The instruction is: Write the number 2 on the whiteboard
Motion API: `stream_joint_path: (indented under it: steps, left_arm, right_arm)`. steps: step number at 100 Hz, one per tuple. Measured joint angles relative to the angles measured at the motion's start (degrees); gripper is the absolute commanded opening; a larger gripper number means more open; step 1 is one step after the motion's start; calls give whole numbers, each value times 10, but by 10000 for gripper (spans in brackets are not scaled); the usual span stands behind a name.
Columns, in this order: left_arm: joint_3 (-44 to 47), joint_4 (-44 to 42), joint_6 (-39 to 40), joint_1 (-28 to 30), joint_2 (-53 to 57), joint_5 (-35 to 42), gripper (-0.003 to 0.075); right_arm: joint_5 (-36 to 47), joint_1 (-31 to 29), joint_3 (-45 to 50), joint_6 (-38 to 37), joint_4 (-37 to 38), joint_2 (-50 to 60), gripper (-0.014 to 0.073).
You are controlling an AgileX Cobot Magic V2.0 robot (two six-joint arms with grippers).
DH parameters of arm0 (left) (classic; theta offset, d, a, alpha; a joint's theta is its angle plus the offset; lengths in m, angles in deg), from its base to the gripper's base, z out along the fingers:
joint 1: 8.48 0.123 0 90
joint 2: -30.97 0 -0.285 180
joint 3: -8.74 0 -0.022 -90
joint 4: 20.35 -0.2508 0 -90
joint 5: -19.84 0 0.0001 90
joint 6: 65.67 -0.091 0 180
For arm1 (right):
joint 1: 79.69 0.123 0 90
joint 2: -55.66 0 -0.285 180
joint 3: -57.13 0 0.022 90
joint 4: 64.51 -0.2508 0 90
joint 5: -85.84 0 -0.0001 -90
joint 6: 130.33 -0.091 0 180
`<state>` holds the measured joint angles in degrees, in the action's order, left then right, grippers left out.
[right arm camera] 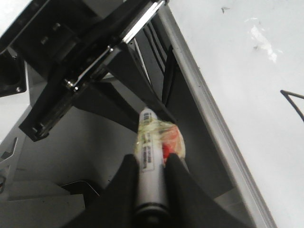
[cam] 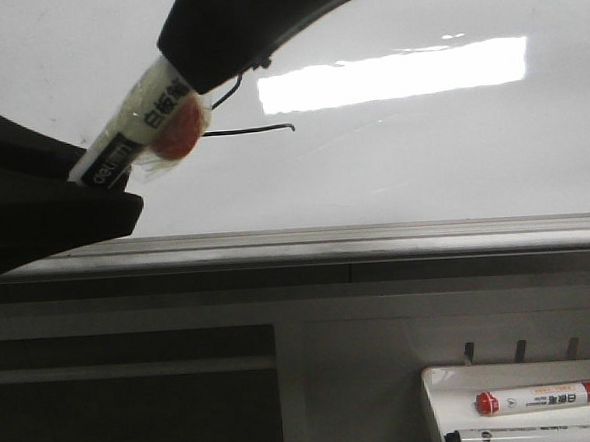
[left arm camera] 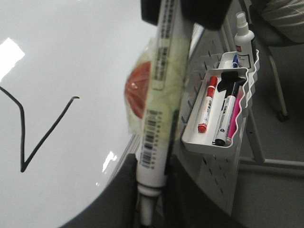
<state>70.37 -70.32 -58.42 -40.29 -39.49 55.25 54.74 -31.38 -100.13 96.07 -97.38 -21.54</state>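
The whiteboard [cam: 422, 163] fills the back. A black number 2 [cam: 254, 130] is drawn on it. My arm hides its top in the front view, and it also shows in the left wrist view [left arm camera: 28, 142]. A white marker pen [cam: 134, 131], wrapped in tape with a red patch, spans both grippers in front of the board. My left gripper [cam: 77, 179] is shut on its lower end [left arm camera: 149, 199]. My right gripper [cam: 191, 72] is shut on its upper part [right arm camera: 151, 166]. The pen [right arm camera: 148, 137] points at the left arm.
A grey metal edge rail [cam: 376, 241] runs below the board. A white tray [cam: 436, 393] hangs at the lower right with a red-capped marker [cam: 551, 397] and a black-capped one [cam: 529, 435]. A spray bottle [left arm camera: 243, 38] stands behind the tray [left arm camera: 209, 142].
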Motion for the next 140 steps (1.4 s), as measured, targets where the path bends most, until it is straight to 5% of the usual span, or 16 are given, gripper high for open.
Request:
stream_joint_path:
  steps: [19,40,67,98,140]
  left_arm:
    - [0,-5,0,0,0,2,-20]
    - [0,15,0,1,-3,36,-20]
    - [-1,333,0,0,-3,7,-20]
    - [-1,600,1,2,-41,-81,-20]
    - [-1,633,66,2,-106,-3,-20]
  right_arm:
    - [-2,0,0,0,0,0,0]
    - [55,0,0,0,0,-1,667]
    - [232,0,0,0,0,17,474]
    - [291,0,0,0,0,76,469]
    - [263,0,0,1,0,82,469]
